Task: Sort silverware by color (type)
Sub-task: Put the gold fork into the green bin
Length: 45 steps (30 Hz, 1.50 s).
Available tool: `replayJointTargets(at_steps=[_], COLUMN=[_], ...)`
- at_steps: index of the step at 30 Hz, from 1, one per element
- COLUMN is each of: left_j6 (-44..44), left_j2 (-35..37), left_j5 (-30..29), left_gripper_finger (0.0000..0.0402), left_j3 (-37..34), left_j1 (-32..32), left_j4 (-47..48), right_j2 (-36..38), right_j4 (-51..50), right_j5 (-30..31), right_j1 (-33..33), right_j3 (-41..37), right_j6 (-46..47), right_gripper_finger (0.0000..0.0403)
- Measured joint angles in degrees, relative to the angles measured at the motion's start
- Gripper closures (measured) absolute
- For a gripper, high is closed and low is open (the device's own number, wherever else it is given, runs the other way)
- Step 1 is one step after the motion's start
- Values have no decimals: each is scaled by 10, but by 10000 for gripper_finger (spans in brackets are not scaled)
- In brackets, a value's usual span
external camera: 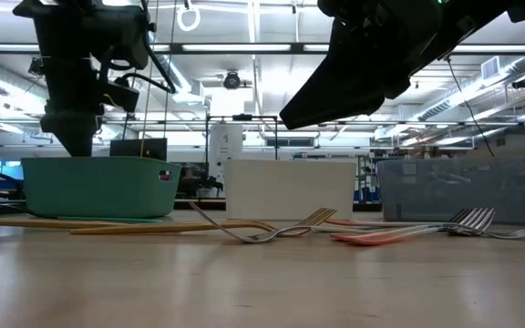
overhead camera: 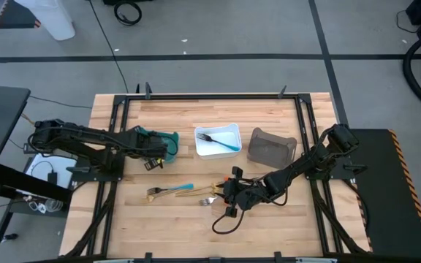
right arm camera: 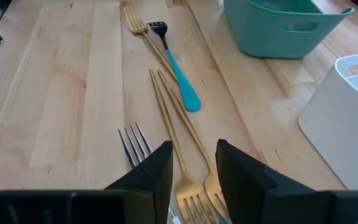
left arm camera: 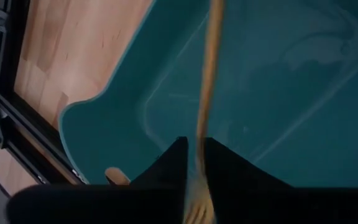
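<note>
Left gripper, jaws narrowly parted around an upright gold fork, hangs over the teal bin; right gripper, jaws apart, hovers above two gold forks.

The high view looks straight down on the whole wooden table, far enough off to take in both arms. The low view sits at tabletop level, facing across to the room, close behind the forks. The left wrist view looks steeply down, very near, into the teal bin just beyond the left gripper. The right wrist view faces forward past the right gripper; it shares that bin with the others.
</note>
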State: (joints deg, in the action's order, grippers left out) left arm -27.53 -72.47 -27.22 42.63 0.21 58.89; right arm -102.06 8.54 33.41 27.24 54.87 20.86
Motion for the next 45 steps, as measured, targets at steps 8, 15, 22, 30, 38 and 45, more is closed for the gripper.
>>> replayJointTargets(at_steps=[8,15,22,30,38,45], left_j6=[-12,-13,-12,12,45,21], left_j2=[0,0,0,0,0,-2], left_j5=[1,-24,-46,-62,-69,-26], left_gripper_finger=[270,268,267,267,267,267], left_j3=[4,64,92,92,72,72], left_j1=[0,-17,-75,-188,-268,-287], left_j4=[10,30,5,-97,-221,-226], right_j2=[0,0,0,0,0,0], right_j4=[0,0,0,-5,-5,-3], right_j5=[0,0,0,-1,-1,-4], right_j1=[0,0,0,1,1,1], right_j3=[0,0,0,0,0,0], right_j6=[0,0,2,1,-3,-4], right_gripper_finger=[274,274,274,274,274,274])
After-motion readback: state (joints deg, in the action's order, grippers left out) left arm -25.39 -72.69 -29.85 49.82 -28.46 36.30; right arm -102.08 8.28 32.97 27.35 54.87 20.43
